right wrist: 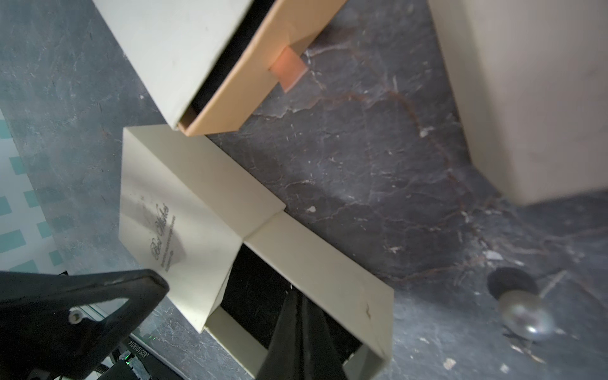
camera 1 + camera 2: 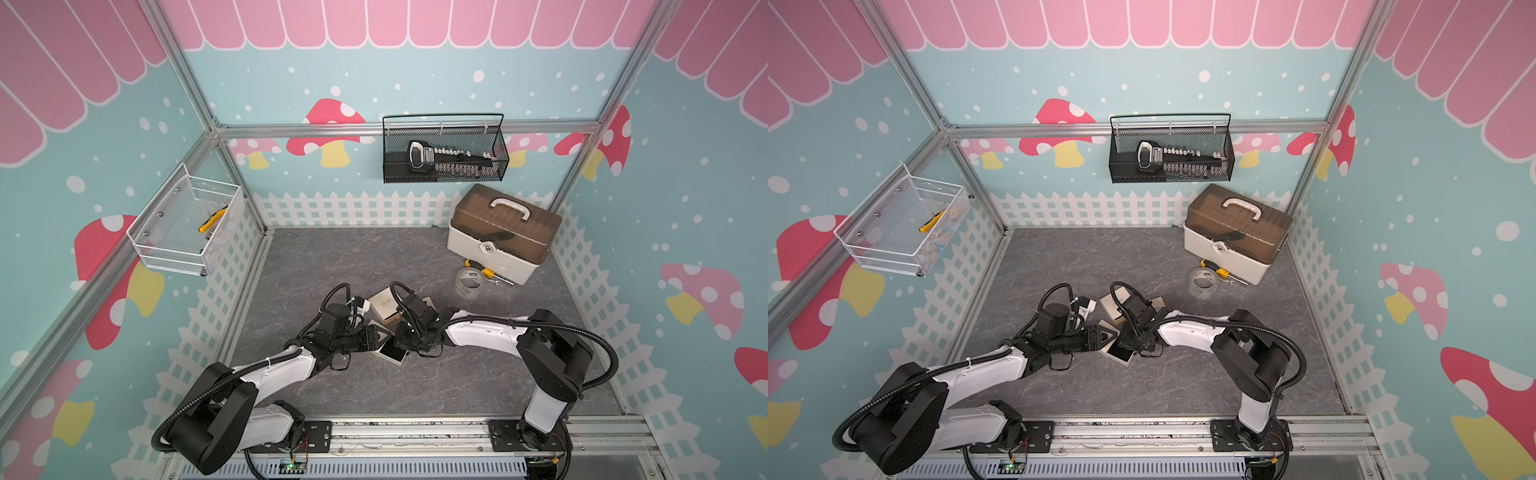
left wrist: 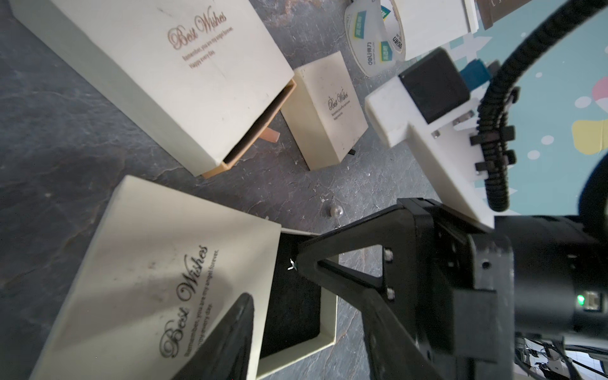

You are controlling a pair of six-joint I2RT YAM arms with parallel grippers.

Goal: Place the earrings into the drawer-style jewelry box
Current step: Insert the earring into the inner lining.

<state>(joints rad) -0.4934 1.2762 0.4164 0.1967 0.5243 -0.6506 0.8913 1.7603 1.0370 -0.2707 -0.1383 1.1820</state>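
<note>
Here the left pincer point(image 2: 376, 333) stood partly open by the sleeve point(image 3: 158, 263). The right pincer point(image 3: 297, 261), closed, seemed to pinch the star earring point(image 3: 291, 265) directly over the open drawer point(image 3: 329, 316); the pearl earring point(image 3: 336, 210) lay on the counter point(image 3: 65, 131) just outside.

The surface point(image 2: 415, 257) is veined grey like marble. The box point(image 3: 141, 256) is coloured cream and lettered in dark script; its drawer point(image 3: 289, 312) is lined black. The walls point(image 2: 374, 75) are printed teal with red mushrooms.

pearl point(image 1: 523, 317) blurred (right wrist view); star earring point(image 3: 291, 265) barely resolvable.
</note>
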